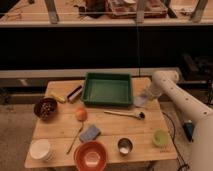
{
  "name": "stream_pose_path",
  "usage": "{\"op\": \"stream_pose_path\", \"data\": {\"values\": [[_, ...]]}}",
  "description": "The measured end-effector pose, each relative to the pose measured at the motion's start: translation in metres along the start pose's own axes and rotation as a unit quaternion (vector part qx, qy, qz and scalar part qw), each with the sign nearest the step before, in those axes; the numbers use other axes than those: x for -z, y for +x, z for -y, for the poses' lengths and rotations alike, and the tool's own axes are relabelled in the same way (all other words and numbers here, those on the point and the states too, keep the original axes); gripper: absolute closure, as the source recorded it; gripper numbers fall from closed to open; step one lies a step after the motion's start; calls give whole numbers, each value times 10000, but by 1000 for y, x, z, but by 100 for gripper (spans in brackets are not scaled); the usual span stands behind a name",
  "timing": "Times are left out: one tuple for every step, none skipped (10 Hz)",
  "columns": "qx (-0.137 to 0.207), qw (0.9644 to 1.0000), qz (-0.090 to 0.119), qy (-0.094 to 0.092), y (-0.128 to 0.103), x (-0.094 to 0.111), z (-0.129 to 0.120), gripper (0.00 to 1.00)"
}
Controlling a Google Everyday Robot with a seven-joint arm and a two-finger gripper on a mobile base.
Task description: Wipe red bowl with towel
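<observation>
The red bowl (91, 156) sits at the table's front edge, left of centre, wide and orange-red with a paler centre. The towel (140, 100), a small pale crumpled cloth, lies on the table just right of the green tray. My gripper (148, 94) is at the end of the white arm that reaches in from the right. It is down at the towel's right edge, far from the red bowl. The gripper's tip is partly hidden against the cloth.
A green tray (107, 89) stands at the back centre. A dark bowl of nuts (45, 108), an orange (81, 114), a blue sponge (90, 133), a white bowl (41, 149), a metal cup (124, 146), a green cup (160, 137) and a long spoon (125, 114) lie on the table.
</observation>
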State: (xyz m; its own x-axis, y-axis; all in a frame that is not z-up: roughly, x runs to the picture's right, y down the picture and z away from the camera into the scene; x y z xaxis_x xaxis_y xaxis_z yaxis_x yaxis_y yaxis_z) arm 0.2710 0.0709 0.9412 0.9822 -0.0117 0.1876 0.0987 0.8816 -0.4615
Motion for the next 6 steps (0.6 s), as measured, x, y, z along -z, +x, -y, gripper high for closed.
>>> {"op": "stream_pose_path", "data": {"values": [[25,10000,-7,-66,-4,-5,0,60],[28,9999,1,-112,-7,-6,-1,67],[-5,9997,85,-214,-8,-8,-3,78],[-48,9989,299,-346,-11,-9,-6,89],[-77,9979,438,-462,-13,-10,-9,97],[-82,9973,499,-539,-16,-9,-12,100]]}}
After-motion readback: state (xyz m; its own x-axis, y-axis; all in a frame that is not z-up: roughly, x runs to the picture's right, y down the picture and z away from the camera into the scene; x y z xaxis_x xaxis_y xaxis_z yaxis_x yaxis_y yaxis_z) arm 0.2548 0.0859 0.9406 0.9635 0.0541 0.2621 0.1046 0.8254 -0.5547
